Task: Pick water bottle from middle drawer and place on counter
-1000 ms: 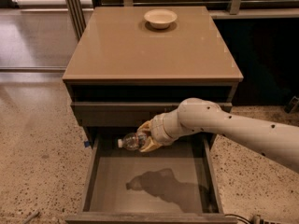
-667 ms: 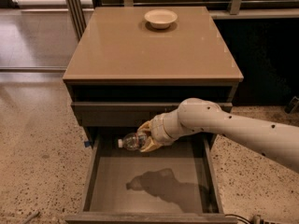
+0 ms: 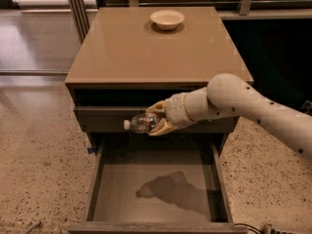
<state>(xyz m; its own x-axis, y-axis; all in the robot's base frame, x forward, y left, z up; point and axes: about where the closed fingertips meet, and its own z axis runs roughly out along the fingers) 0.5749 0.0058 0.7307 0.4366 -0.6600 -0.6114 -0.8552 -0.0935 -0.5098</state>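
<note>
Transfer step: we see the gripper (image 3: 153, 122) clenched around the water bottle (image 3: 138, 124) above the middle drawer (image 3: 122, 199); next, we judge, a rise to the counter (image 3: 146, 52) at twelve o'clock.

hand (image 3: 156, 124) with water bottle (image 3: 141, 123) over open middle drawer (image 3: 122, 191), counter (image 3: 156, 55) open in front of bowl (image 3: 167, 19)

My arm (image 3: 263, 112) enters from the right, forearm sloping down and leftward. Wrist in line with forearm. My gripper (image 3: 156, 123) points left, raised above the open middle drawer (image 3: 117, 189), jaws clamped around the water bottle (image 3: 139, 124), which lies sideways.
</note>
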